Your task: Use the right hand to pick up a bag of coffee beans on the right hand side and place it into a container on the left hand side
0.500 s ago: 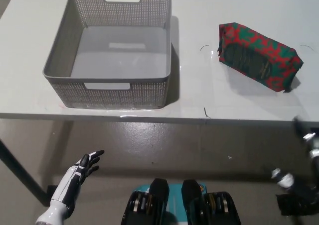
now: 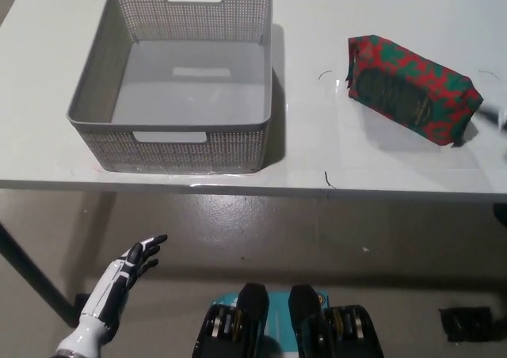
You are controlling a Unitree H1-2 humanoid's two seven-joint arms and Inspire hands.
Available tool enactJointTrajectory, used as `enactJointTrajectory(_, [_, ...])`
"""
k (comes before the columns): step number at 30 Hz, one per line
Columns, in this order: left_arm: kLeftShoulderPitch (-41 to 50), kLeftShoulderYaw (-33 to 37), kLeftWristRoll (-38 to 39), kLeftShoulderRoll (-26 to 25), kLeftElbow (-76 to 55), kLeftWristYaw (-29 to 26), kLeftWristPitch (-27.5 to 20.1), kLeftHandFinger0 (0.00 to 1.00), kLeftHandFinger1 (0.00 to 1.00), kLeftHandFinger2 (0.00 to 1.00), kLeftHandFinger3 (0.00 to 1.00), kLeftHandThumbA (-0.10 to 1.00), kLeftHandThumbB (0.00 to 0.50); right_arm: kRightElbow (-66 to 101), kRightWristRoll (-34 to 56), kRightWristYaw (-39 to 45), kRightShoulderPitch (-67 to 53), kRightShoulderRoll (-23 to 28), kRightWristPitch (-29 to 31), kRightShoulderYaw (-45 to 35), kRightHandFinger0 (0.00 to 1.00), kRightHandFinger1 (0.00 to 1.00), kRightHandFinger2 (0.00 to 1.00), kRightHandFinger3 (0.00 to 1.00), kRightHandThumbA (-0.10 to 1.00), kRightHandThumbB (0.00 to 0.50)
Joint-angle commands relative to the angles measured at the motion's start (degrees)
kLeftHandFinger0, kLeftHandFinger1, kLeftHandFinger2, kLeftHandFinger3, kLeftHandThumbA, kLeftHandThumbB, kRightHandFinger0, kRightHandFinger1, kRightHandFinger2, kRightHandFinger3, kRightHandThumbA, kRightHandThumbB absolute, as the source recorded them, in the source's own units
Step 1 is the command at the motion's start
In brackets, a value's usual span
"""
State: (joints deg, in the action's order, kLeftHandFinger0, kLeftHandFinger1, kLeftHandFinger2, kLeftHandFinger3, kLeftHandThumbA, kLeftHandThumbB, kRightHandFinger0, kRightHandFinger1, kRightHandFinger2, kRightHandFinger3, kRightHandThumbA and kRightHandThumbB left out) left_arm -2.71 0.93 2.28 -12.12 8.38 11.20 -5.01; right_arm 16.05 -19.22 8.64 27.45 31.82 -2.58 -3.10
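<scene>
The left robot hand hangs low at the picture's lower left, below the tabletop's front edge, holding nothing, its fingers spread and pointing up and to the right. The right robot hand shows only as a faint blur at the far right edge, so whether it is spread or closed cannot be told.

The bag of coffee beans, wrapped in red and green with a dark oval label, lies on its side on the tabletop, tilted, just beside that blur and well apart from the left robot hand, far up and to the right of it.

The container, a grey mesh basket with handle slots, stands on the tabletop above the left robot hand, nothing inside it, well to the left of the bag.
</scene>
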Motion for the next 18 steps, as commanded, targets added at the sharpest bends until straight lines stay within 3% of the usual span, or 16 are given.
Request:
enactJointTrajectory(1, [-0.8,-0.1,0.4,-1.3,-0.6,1.2,-3.0,1.0,1.0,1.0,1.0,1.0,0.333,-3.3,-10.1,14.1,18.7,8.9,-16.2,5.9,1.0,1.0,1.0,1.0,0.95,0.5])
enactJointTrajectory(4, [1.5,0.1,0.4,-0.6,-1.8,0.8,-2.0,1.0,1.0,1.0,1.0,1.0,0.316,-13.4,-11.2,19.4,30.8,9.7,-18.3,11.3,1.0,1.0,1.0,1.0,0.84,0.5])
enactJointTrajectory(6, [3.3,0.2,0.4,-0.2,-2.4,0.7,-2.1,1.0,1.0,1.0,1.0,1.0,0.31,-18.0,-12.3,21.6,35.2,9.0,-19.5,14.2,1.0,1.0,1.0,1.0,0.83,0.5])
enactJointTrajectory(12, [4.1,0.4,0.2,-0.1,-1.7,0.9,-3.4,1.0,1.0,1.0,1.0,1.0,0.295,-34.0,-14.4,25.5,47.3,6.1,-17.8,21.8,1.0,1.0,1.0,1.0,0.93,0.5])
enactJointTrajectory(16, [4.3,0.6,0.0,-0.1,-1.8,1.0,-3.6,1.0,1.0,1.0,1.0,1.0,0.284,-46.9,-13.9,27.6,55.8,1.9,-17.5,25.7,1.0,1.0,1.0,1.0,0.89,0.5])
enactJointTrajectory(18, [4.2,0.6,-0.4,-0.2,-1.6,0.8,-3.6,1.0,1.0,1.0,1.0,1.0,0.291,-54.5,-15.3,27.0,59.5,-0.7,-16.9,28.4,1.0,1.0,1.0,1.0,0.93,0.5])
